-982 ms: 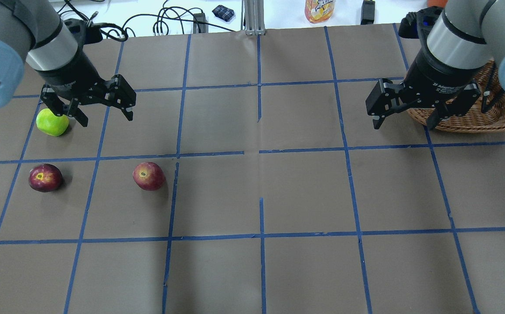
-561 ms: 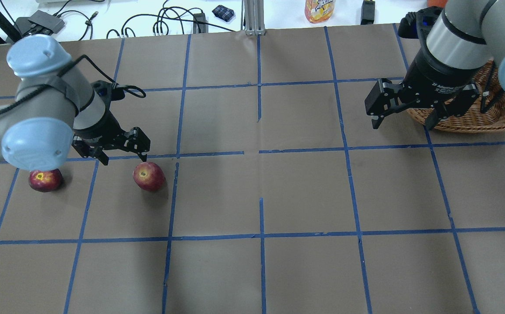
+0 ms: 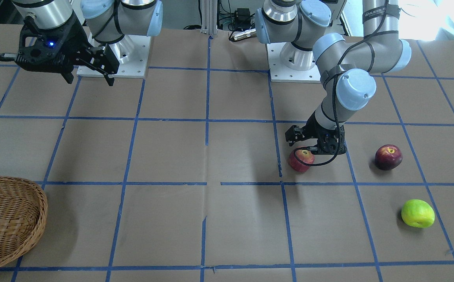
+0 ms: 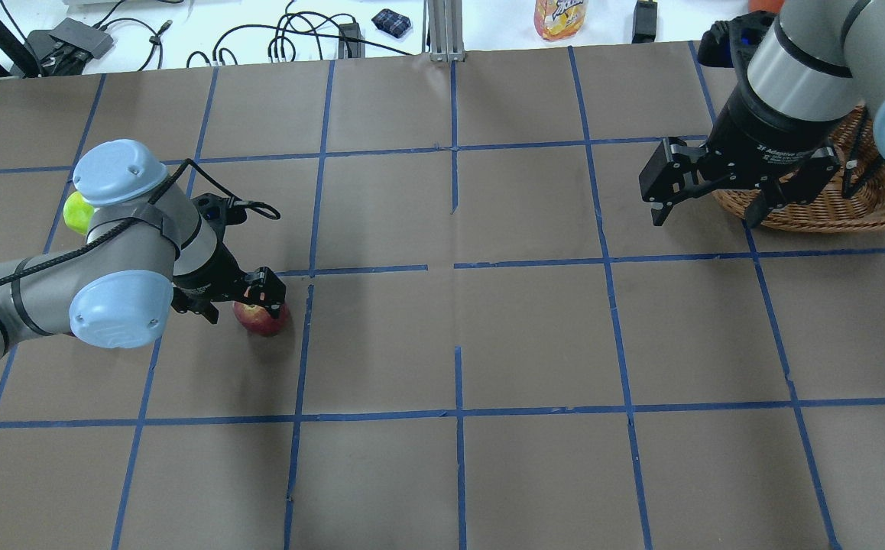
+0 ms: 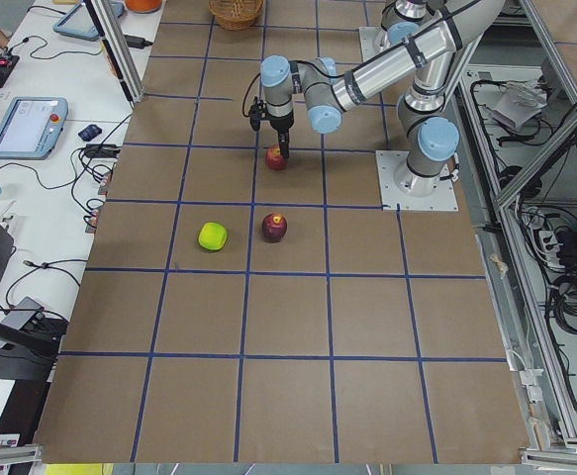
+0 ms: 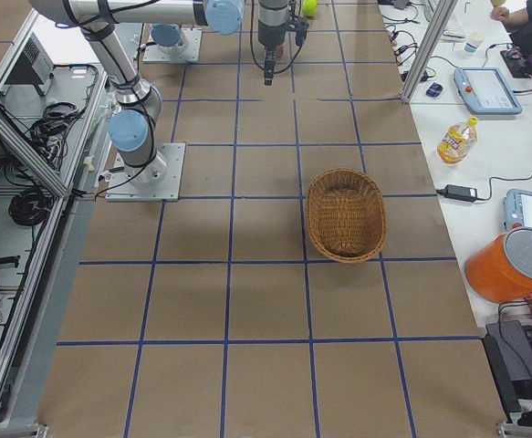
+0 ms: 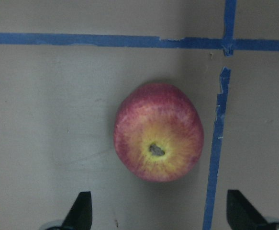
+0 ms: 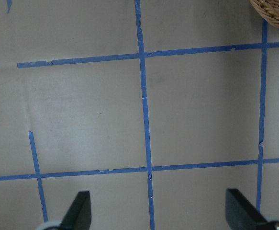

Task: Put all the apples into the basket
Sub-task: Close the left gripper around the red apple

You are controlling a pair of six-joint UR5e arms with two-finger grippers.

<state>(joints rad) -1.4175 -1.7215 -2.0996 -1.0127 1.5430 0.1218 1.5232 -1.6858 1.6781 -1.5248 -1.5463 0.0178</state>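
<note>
I find the basket [image 6: 345, 219] empty: red apple [image 7: 158, 132], maroon apple [image 3: 388, 157] and green apple [image 3: 418, 213] lie on the worktop [image 4: 534, 336]. The left jaws hover wide open over the red apple, and the right jaws are open and empty.

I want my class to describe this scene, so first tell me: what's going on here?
A two-armed robot is gathering apples into a basket, which is empty so far. The left tool hangs open right at the red apple, not yet gripping it. The dark apple and the green apple lie untouched on the table nearby. The right tool hovers open and empty beside the basket, at the table's other end.
</note>
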